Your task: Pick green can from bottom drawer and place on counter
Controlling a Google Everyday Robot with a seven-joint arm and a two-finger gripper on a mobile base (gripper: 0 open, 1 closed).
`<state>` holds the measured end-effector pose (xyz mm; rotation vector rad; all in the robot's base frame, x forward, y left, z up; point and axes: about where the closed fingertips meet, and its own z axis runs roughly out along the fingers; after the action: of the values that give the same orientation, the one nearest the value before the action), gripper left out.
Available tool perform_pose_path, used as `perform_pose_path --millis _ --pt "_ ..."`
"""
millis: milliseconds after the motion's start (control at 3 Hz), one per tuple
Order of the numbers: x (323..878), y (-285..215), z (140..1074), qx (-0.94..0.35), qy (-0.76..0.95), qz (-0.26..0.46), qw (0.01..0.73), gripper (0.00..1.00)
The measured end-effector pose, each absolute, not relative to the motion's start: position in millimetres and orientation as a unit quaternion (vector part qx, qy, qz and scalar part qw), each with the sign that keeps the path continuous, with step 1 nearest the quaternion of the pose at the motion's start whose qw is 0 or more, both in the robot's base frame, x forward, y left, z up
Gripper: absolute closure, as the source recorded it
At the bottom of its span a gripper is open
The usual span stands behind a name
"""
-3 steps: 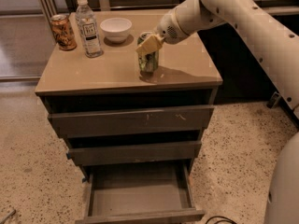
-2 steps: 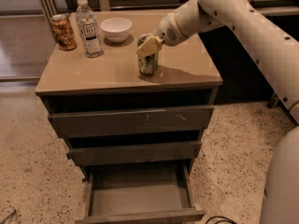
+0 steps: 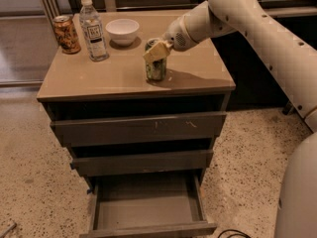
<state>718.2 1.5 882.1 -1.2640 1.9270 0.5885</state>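
Observation:
The green can [image 3: 156,68] stands upright on the counter [image 3: 99,78], near its middle and slightly right. My gripper [image 3: 157,50] reaches in from the upper right and is opening around the can's upper part. One pale finger [image 3: 156,51] lies across the front of the can; the other is hidden behind it. The bottom drawer [image 3: 148,212] is pulled out below and shows nothing inside.
A brown-orange patterned can [image 3: 66,33], a clear water bottle [image 3: 93,29] and a white bowl [image 3: 122,31] stand at the counter's back left. The two upper drawers [image 3: 138,128] are slightly ajar. My white arm [image 3: 267,38] spans the right side.

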Motion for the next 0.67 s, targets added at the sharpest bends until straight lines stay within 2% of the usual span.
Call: perform_pose_path --millis 333,667 --pt "718.2 1.5 882.0 -0.493 0.752 0.23 0.372 0.53" --pt "718.2 1.6 882.0 -0.493 0.752 0.23 0.372 0.3"
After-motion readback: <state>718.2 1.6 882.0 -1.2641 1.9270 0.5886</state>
